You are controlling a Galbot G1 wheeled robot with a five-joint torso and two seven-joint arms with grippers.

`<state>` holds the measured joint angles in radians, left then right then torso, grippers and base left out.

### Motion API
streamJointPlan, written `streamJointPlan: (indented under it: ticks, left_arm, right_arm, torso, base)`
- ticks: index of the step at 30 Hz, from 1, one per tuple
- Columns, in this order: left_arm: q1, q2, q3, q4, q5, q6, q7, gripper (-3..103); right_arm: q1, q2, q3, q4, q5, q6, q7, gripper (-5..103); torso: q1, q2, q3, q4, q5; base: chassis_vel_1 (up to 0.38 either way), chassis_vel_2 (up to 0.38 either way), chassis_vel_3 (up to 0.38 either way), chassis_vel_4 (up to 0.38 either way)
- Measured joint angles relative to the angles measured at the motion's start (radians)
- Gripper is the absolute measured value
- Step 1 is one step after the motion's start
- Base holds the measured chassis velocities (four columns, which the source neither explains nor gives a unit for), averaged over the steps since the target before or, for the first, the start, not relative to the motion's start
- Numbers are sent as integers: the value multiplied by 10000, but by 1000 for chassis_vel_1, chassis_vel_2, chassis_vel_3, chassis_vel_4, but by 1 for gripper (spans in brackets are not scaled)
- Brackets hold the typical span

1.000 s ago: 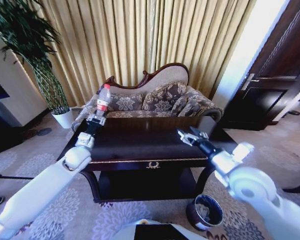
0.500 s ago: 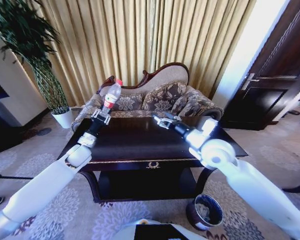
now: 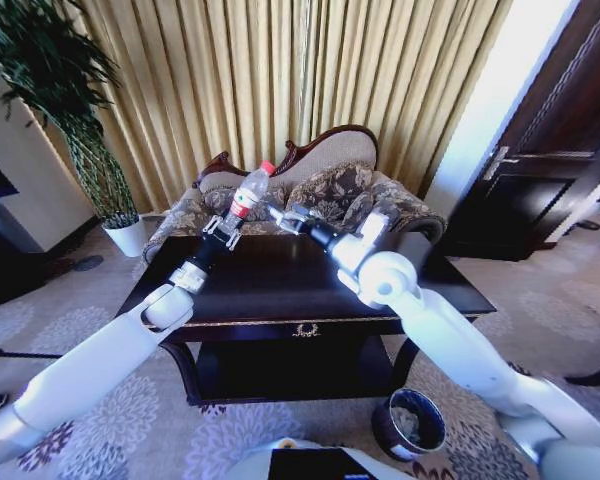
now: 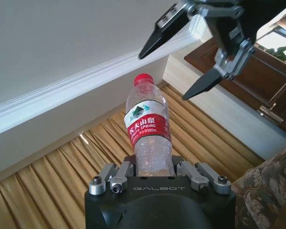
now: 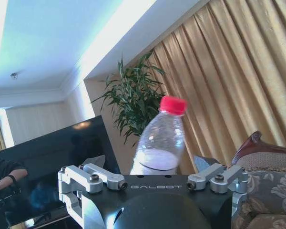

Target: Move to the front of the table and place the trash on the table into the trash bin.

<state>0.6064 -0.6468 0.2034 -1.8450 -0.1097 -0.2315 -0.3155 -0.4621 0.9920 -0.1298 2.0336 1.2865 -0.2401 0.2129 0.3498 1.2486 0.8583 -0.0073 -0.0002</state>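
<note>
Just one bottle (image 3: 248, 192), clamped in the left tool (image 3: 223, 231) above the table (image 3: 280, 290); right tool (image 3: 277, 217) spread open beside it.

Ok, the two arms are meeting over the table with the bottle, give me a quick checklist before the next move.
1. Left gripper holding the bottle at its base: ok.
2. Bottle cap on: ok, red cap in place.
3. Right gripper open for a handover: ok, its fingers spread near the bottle.
4. Right gripper around the bottle: not ok, fingers not closed on it.
5. Trash bin on the floor by the table's right front leg: ok.
6. Paper wads on the table: none.
</note>
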Motion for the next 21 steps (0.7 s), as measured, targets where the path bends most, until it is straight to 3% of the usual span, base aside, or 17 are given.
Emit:
streamJointPlan:
  ticks: [7, 21]
  left_arm:
    - [-157, 92, 368, -349, -59, 59, -1, 34]
    - [227, 177, 606, -806, -70, 215, 46, 34]
  right_arm:
    - [82, 319, -244, -384, -369, -5, 4, 100]
    - [250, 299, -150, -380, -352, -32, 52, 100]
  torso:
    - [0, 0, -1, -3, 2]
    - [-1, 1, -1, -1, 2]
  base:
    - [0, 0, 0, 0]
    - [0, 0, 0, 0]
